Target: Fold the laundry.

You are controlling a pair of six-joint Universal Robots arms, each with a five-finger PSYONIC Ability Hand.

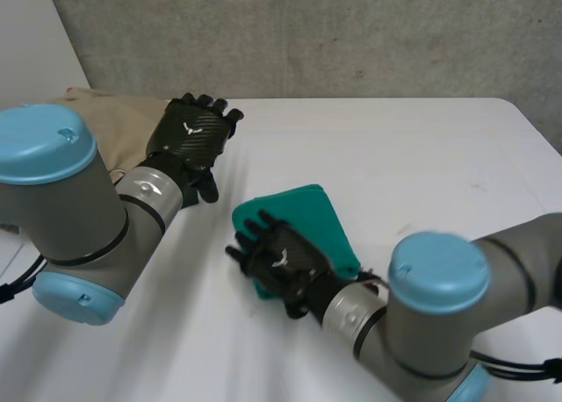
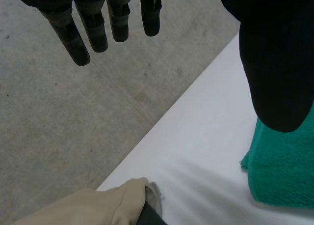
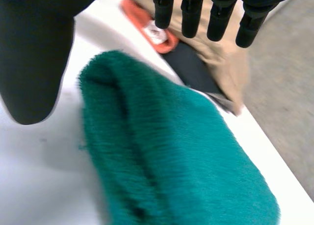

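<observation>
**Desk:** What's nearest you?

**Me:** My right hand (image 1: 281,260), low over the near edge of the green towel (image 1: 309,211). In its wrist view the fingers are straight, the thumb is spread wide and it holds nothing. The towel lies under the palm. I can't tell whether the palm is touching the pile.

**Desk:** Where is the towel?

**Me:** Mid-table (image 1: 413,147), slightly towards my right. It's in a neat, layered square with one rounded, doubled-over edge, so I'd judge it already folded.

**Desk:** How will it handle?

**Me:** It's terry: soft, light and floppy, with enough nap that it shouldn't slip. It won't hold a shape, so a lift from the middle would just let it sag. I'd pinch a free corner or a single-layer edge, taking care not to catch both layers at the roll.

**Desk:** And beyond that?

**Me:** My left hand (image 1: 191,134) is raised over the inner edge of a tan garment (image 1: 110,112), with straight, relaxed fingers and nothing in them. That garment is heaped at the far left corner of the table. From the right wrist I can see an orange piece (image 3: 147,24) and a black piece (image 3: 192,70) tucked beside it. All of these look unfolded.
</observation>
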